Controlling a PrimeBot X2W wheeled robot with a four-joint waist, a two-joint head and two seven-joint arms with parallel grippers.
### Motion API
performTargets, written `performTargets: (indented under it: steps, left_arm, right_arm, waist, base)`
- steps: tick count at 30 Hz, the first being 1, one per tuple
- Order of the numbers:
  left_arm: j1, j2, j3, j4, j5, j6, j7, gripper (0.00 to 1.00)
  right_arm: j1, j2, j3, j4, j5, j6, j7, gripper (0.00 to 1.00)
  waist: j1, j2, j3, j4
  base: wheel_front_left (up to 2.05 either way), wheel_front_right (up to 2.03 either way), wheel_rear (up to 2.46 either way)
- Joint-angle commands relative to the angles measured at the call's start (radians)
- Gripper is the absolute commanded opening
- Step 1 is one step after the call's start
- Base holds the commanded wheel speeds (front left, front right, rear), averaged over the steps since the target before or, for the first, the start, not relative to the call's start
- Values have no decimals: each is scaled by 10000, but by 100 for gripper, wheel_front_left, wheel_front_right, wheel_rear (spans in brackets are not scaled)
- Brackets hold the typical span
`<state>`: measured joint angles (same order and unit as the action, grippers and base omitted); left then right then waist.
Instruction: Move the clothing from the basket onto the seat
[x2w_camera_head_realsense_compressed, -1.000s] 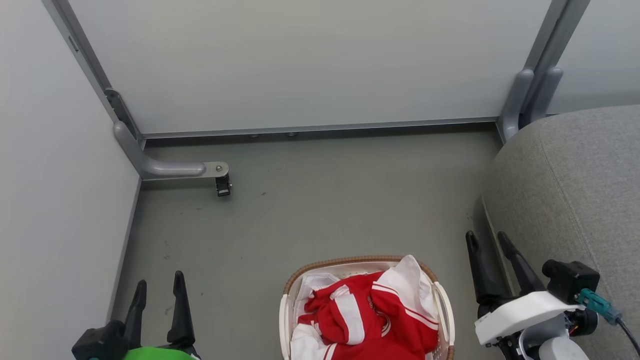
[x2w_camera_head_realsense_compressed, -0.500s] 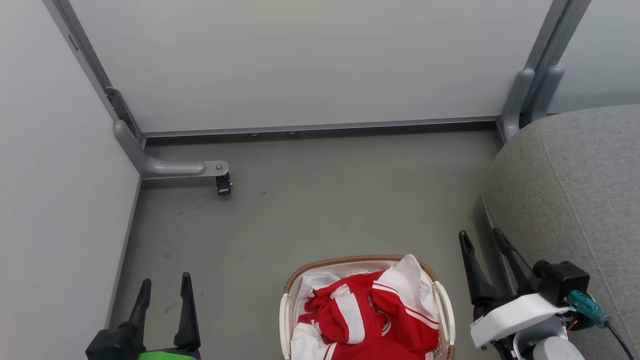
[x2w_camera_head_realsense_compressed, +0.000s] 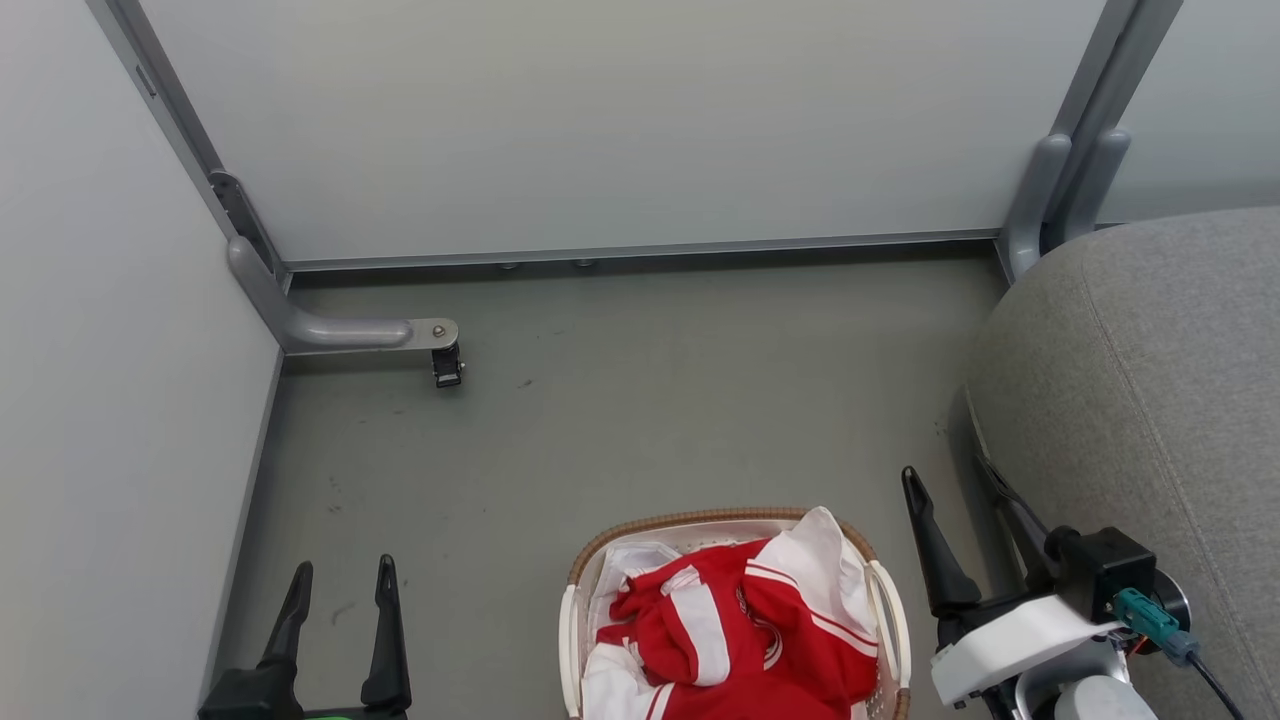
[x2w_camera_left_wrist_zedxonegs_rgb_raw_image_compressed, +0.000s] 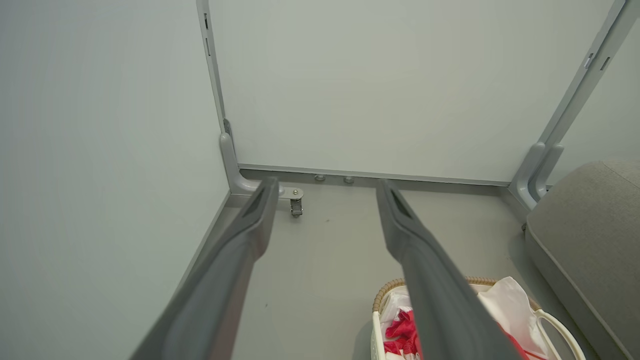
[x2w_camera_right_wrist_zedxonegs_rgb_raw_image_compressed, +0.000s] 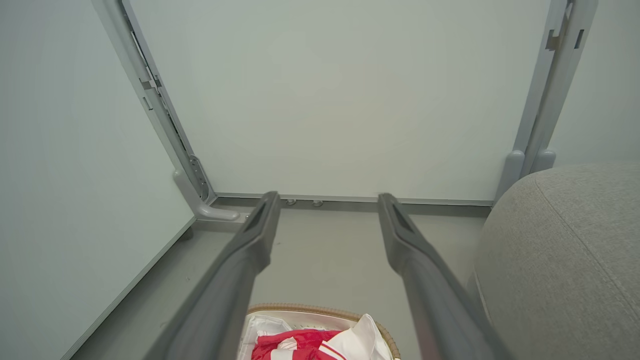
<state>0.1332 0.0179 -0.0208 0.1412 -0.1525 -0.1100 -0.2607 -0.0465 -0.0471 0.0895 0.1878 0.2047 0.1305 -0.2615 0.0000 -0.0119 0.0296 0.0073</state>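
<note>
Drawn in toward the basket over the last second, with the left gripper a little farther right and lower in the head view and the right gripper slid left, off the flank of the seat. Spread wide on both sides, fingers well apart and holding nothing.

Poised on the left over bare floor, between the side wall panel and the basket's left rim, touching neither. Standing on the right in the narrow gap between the basket's right handle and the seat's rounded edge, with the outer finger just beside the grey fabric; cannot tell whether touching.

Heaped inside the basket: red clothing with white stripes, and a white sheet rising above the far right of the woven rim. Placed at the near edge of the floor, well apart from the back wall panel.

Open floor from the basket's far rim to the back wall, broken only by a small caster on a grey bracket near the far left corner. Hemmed on the right by the seat, reaching back to the twin posts in the far right corner.
</note>
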Motion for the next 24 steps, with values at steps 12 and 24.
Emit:
performTargets:
  steps: [12,24]
  left_arm:
    - [41,72,-5,33,148,42,-47,100]
    - [-324,71,-176,-47,462,-33,-46,100]
  right_arm:
    - [121,-58,1,-34,-62,4,-53,100]
    - [-147,-58,-194,-142,-171,4,-53,100]
  waist:
    - [0,119,22,6]
    - [0,119,460,55]
  base:
    - [0,0,0]
    - [0,0,0]
